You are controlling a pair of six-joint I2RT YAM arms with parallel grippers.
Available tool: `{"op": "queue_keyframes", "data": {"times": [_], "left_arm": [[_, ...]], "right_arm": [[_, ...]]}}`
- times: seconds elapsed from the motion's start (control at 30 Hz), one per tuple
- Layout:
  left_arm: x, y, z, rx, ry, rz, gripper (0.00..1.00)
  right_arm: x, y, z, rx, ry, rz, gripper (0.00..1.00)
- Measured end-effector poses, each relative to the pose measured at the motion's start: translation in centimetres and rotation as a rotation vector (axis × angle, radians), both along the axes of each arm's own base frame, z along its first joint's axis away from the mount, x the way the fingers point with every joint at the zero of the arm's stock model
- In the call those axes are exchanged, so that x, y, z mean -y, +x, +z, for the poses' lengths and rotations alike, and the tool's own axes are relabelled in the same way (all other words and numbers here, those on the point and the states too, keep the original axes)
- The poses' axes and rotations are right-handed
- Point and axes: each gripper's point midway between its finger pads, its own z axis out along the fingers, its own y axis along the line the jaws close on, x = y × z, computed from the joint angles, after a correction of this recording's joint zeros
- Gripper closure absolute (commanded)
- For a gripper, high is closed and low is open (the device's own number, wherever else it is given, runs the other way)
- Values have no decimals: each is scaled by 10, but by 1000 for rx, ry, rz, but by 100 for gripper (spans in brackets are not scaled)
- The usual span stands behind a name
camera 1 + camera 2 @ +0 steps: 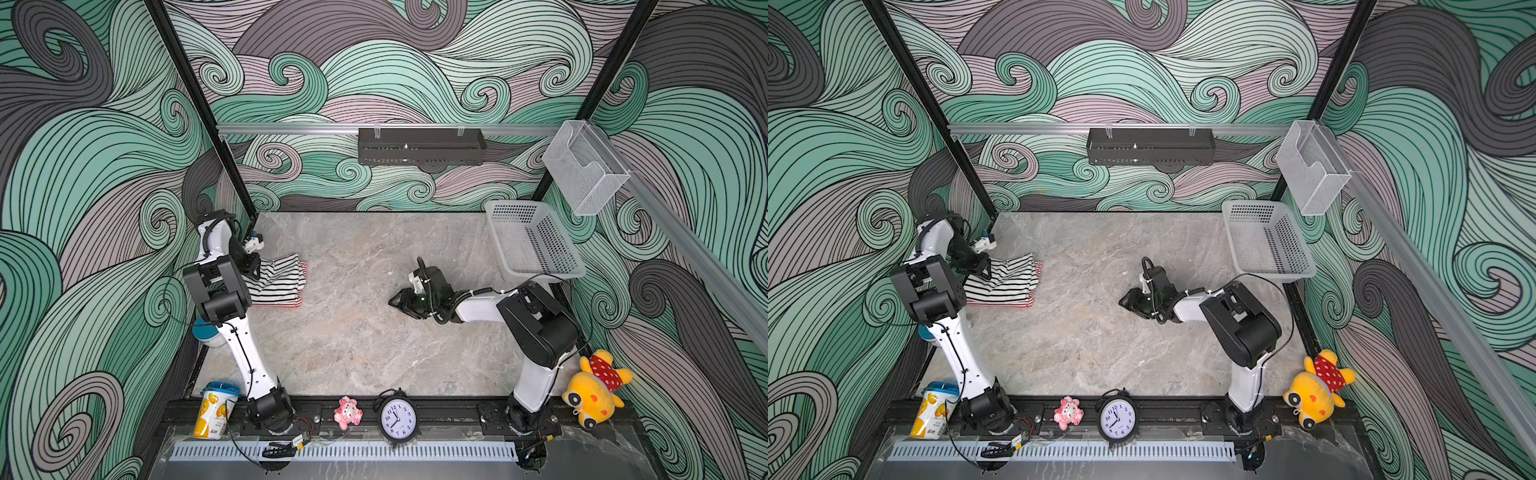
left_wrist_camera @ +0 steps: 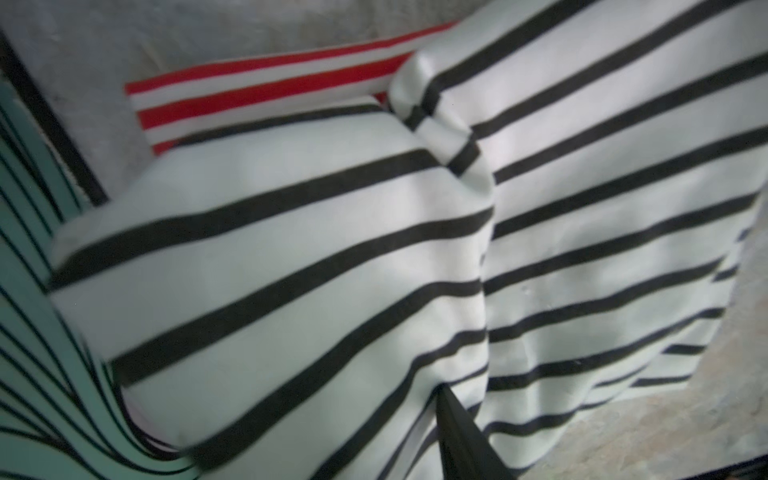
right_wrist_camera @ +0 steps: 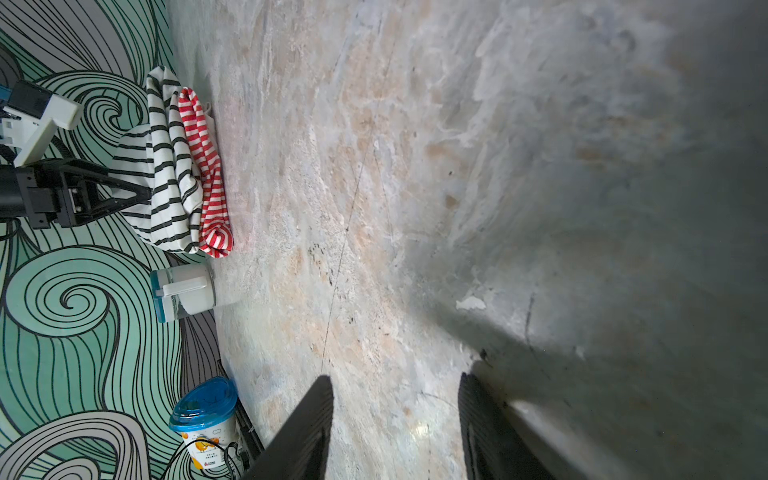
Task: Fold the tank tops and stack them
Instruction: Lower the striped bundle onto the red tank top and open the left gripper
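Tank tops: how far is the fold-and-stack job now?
Done: black-striped tank top lies folded on the red-striped tank top. In hand: left claw sits at the black one's edge, grip unclear; right claw open, empty. Left: the upper top looks rumpled, so perhaps some smoothing.

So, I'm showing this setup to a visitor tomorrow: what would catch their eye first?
The swirling green wave wallpaper on every wall. Next, the black-and-white tank top lying on the red-and-white tank top at the table's left edge, the left claw at it. Then the yellow plush toy at the front right corner.
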Motion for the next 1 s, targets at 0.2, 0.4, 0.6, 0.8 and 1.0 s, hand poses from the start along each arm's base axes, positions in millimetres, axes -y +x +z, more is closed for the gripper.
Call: {"op": "queue_keyframes", "data": {"times": [0.2,0.4,0.6,0.8,1.0], "left_arm": [[-20,1,0,21,46,50,52],[-33,-2,-5,20,84,71,53],[-39,-7,-18,-3,122,72,53],[-48,-4,-21,9,168,85,53],[-55,-1,-18,23,204,121,52]], "right_arm": [[-1,-1,1,-4,-2,5,49],[-1,0,1,-10,-8,8,49],[-2,-1,1,-18,-14,10,49],[-2,-2,0,-21,-20,14,49],[0,-4,1,-20,-33,25,48]]}}
